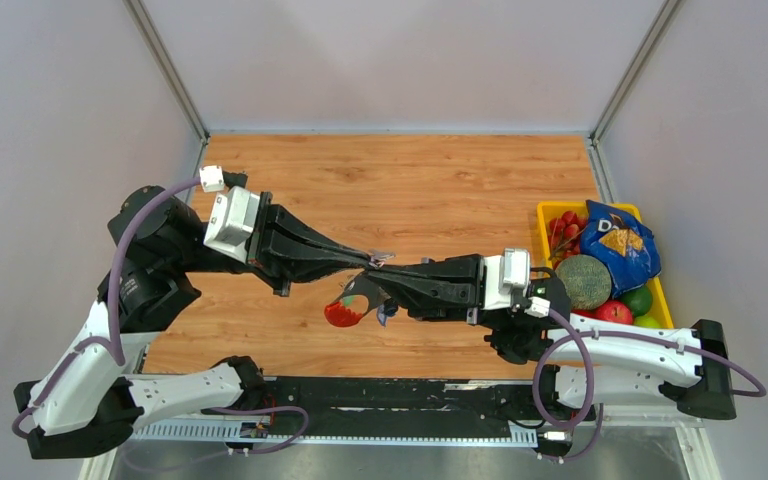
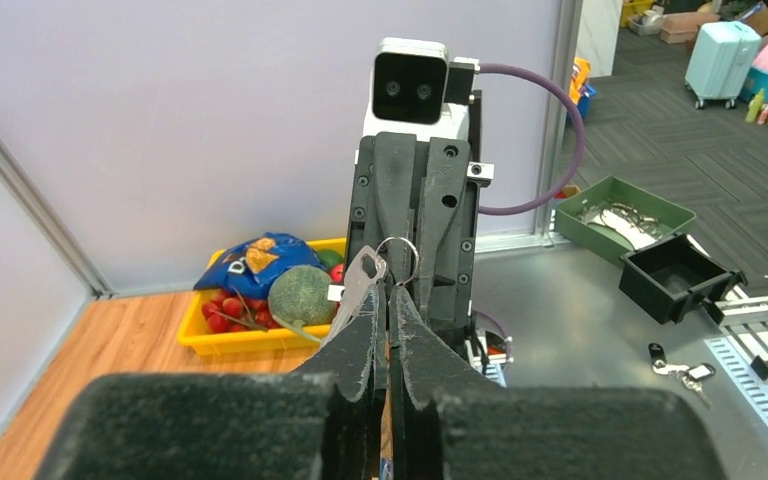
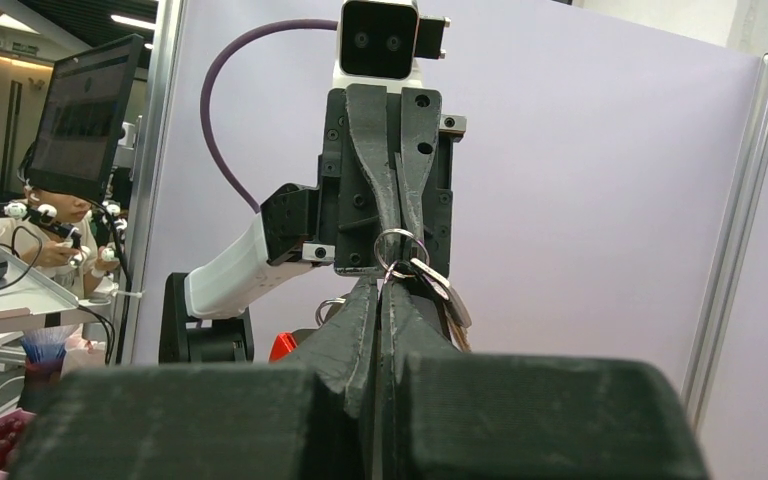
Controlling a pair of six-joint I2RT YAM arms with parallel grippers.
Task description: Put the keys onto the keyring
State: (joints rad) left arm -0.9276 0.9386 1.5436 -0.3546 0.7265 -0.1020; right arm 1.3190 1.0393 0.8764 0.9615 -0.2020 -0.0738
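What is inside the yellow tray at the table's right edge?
The yellow tray holds a blue snack bag, a round green melon, small red fruits, a red apple and a green fruit. Whatever lies beneath them is covered.

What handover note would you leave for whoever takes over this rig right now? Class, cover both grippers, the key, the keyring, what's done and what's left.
Left gripper: shut, tips at the ring; what it pinches is unclear.
Right gripper: shut on the keyring, held above the table, red tag dangling.
Key: against the ring.
Done: key and ring are together.
Left: confirm the key is threaded; unclear from here.
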